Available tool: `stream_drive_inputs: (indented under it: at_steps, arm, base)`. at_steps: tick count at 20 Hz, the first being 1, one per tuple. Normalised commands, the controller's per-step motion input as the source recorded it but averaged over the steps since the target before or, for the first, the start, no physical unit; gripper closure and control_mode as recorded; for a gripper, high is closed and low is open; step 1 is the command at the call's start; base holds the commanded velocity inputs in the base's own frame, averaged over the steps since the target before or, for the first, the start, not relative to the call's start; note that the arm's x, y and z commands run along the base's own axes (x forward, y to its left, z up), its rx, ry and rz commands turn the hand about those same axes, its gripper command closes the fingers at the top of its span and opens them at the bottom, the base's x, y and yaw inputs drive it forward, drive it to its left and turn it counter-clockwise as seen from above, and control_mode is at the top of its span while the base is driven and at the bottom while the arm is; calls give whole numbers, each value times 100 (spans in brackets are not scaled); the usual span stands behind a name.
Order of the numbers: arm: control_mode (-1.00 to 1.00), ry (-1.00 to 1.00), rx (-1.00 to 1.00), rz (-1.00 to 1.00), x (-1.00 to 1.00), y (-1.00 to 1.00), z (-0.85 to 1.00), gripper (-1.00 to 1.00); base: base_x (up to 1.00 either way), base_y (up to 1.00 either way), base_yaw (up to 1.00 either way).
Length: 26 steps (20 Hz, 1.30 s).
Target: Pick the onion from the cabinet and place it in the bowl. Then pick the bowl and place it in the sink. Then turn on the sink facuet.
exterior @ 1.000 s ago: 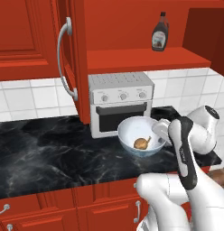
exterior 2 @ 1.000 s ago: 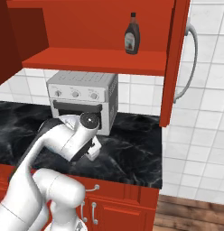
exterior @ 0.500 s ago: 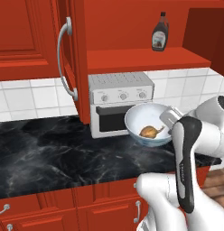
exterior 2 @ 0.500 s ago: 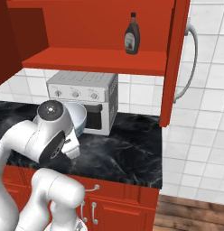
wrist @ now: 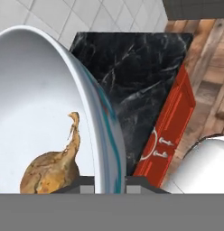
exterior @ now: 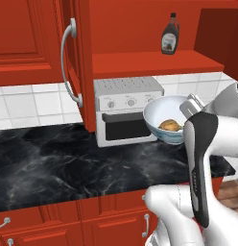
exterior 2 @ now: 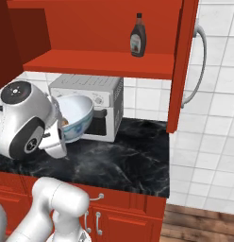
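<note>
Onion, small golden-brown bulb with thin stem tail [exterior: 170,126], lying inside round deep white bowl with bluish sheen [exterior: 157,116], right of centre in left base view. Bowl lifted clear of black marble table [exterior: 68,163], in front of white toaster oven [exterior: 123,98]. Claw [wrist: 103,181] pinched tight on bowl rim, bottom centre of hand view. Dark brown labelled bottle [exterior 2: 137,36] on red cabinet shelf [exterior 2: 104,64], upper centre.
</note>
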Motion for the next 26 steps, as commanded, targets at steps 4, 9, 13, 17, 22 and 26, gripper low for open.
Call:
stream_drive_inputs:
  at_steps: [4,9,13,17,22,26]
  arm:
    - [-100,-6,0,-12,-39,0,0,100]
    - [-100,-1,3,-5,-41,0,0,100]
    - [-100,0,0,0,-9,0,0,100]
    - [100,0,0,0,-1,0,0,100]
    - [100,0,0,0,0,0,0,100]
    - [100,0,0,0,0,0,0,100]
  base:
    - [0,0,0]
    - [0,0,0]
    - [0,0,0]
    - [-4,0,0]
    - [-84,0,0]
    - [-100,0,-1]
